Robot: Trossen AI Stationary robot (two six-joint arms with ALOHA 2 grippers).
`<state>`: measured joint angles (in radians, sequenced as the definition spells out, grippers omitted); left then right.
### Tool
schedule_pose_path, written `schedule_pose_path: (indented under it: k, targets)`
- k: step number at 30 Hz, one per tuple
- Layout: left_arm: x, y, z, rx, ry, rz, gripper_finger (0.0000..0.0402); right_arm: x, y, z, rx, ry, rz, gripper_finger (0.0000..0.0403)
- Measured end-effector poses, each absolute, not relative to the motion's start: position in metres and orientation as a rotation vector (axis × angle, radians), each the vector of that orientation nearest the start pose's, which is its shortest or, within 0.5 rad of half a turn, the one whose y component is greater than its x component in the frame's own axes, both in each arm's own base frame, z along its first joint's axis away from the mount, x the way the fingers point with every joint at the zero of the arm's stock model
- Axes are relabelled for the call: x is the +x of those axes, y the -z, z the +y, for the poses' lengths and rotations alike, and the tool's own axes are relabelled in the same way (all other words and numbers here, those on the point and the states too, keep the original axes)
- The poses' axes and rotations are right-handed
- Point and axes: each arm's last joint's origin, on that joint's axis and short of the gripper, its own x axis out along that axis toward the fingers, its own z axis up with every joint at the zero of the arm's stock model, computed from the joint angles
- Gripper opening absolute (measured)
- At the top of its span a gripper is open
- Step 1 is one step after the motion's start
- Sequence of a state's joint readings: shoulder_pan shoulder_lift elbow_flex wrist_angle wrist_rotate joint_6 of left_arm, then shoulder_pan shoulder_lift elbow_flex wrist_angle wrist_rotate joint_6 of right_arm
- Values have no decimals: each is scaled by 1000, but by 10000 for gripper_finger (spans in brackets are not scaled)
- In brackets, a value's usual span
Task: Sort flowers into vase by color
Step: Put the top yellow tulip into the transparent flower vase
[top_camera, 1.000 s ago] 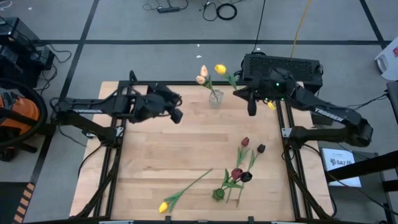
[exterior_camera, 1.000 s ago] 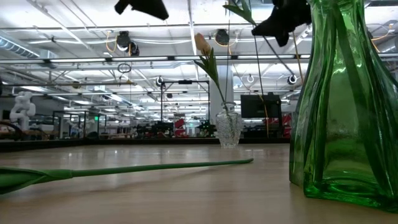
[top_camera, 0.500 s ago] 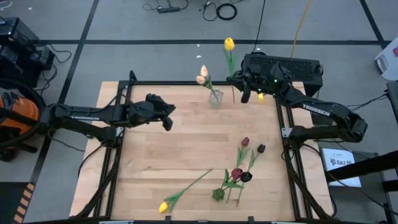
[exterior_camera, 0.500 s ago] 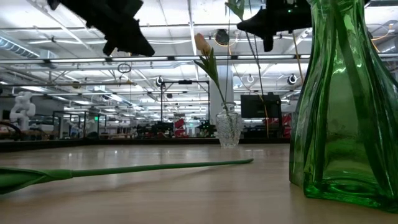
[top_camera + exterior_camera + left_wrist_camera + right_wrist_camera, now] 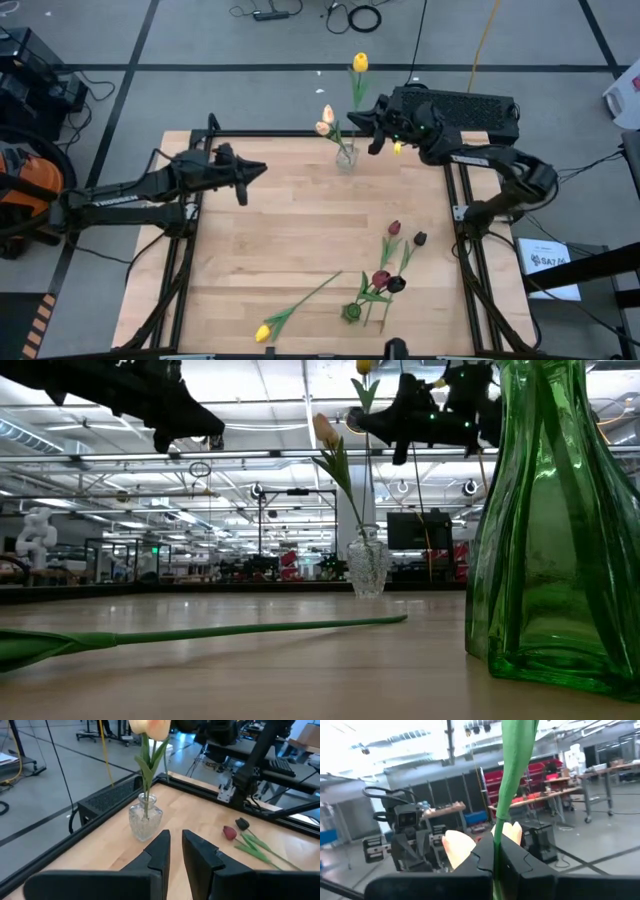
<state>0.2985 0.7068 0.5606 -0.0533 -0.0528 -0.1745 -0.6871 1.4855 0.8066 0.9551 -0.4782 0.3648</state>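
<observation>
Green glass vase: stands at the near edge of the light wooden table, right of middle; it fills the right side of the low view.
Dark tulips: two dark red and near-black heads sit just beside the green vase, stems down in it.
Loose yellow tulip: lies flat near the near edge, left of the green vase, its long stem running toward the table's middle.
Loose dark tulips: one dark red tulip and one near-black tulip lie side by side toward the right edge, past the green vase.
Left hand: hovers over the left half of the table, pointing toward the far clear vase; its fingers are nearly together with a narrow gap and nothing between them.
Clear glass vase: stands at the far edge, near the middle, holding two pale peach tulips.
Right hand: raised at the far edge, just right of the clear vase, clenched on a green stem.
Held yellow tulip: upright in the right hand, its head high above and just beyond the far edge.
</observation>
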Motion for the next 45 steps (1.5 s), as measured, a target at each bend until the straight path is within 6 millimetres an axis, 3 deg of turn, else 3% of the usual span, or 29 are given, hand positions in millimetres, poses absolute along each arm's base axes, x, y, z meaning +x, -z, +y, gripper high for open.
schedule_pose_path:
  k: [7, 18, 33, 36, 45]
  targets:
    - [157, -280, 50, -198, -369, 165, 54, 262, -259, -204, 237, 152, -251, 0]
    - [157, -280, 50, -200, -369, 165, 54, 271, -233, -210, 208, 64, -166, 0]
    - [158, -284, 50, -195, -365, 118, 54, 257, -214, -223, 115, 41, -61, 0]
    - [158, -284, 50, -195, -364, 118, 54, 258, -215, -223, 112, 24, -87, 0]
    - [158, -284, 50, -195, -368, 119, 54, 247, -245, -222, 75, -36, -328, 0]
